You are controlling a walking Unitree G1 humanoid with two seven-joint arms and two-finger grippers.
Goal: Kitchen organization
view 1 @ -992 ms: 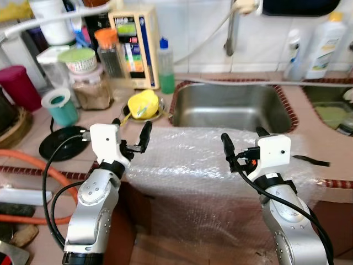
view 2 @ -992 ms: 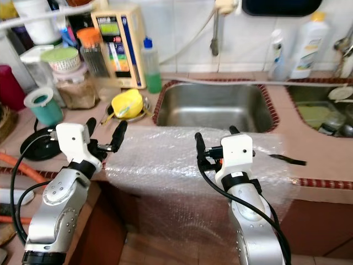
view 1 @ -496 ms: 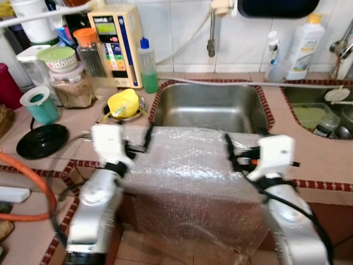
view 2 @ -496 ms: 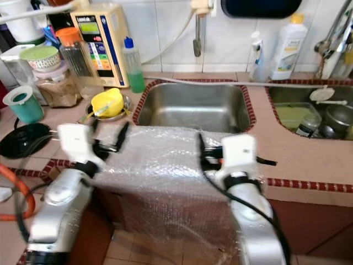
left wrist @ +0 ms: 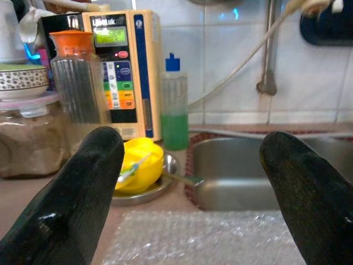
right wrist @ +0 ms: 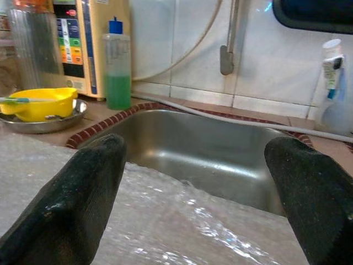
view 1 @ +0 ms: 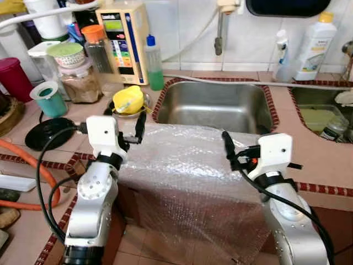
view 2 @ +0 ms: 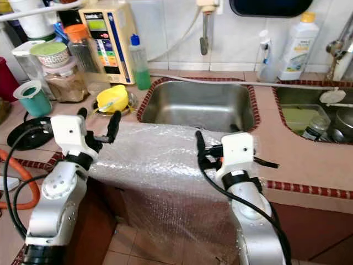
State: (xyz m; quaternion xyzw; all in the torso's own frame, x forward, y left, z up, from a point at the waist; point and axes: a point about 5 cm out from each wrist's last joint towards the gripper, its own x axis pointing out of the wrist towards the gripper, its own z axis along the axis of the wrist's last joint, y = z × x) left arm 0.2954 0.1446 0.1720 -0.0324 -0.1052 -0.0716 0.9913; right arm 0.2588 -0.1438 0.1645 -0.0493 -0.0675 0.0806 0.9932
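A sheet of bubble wrap [view 1: 187,165] lies over the counter's front edge before the steel sink [view 1: 215,107] and hangs down toward the floor. My left gripper [view 2: 99,120] is open above the wrap's left end, empty; in its wrist view the left gripper [left wrist: 190,193] faces a yellow cup [left wrist: 138,165] in a metal dish. My right gripper [view 2: 216,138] is open over the wrap's right part, also empty. The right gripper [right wrist: 193,187] looks across the wrap into the sink basin [right wrist: 193,149].
Back left on the counter stand a beige appliance [view 1: 124,38], a green liquid bottle [view 1: 154,63], an orange-lidded jar [view 1: 96,47], a teal cup [view 1: 49,99] and a black lid [view 1: 49,132]. An orange hose [view 1: 33,165] curls at left. A second sink [view 1: 320,113] is at right.
The whole view has shifted with the camera. Both grippers stay open and empty over the bubble wrap, which has not visibly moved.
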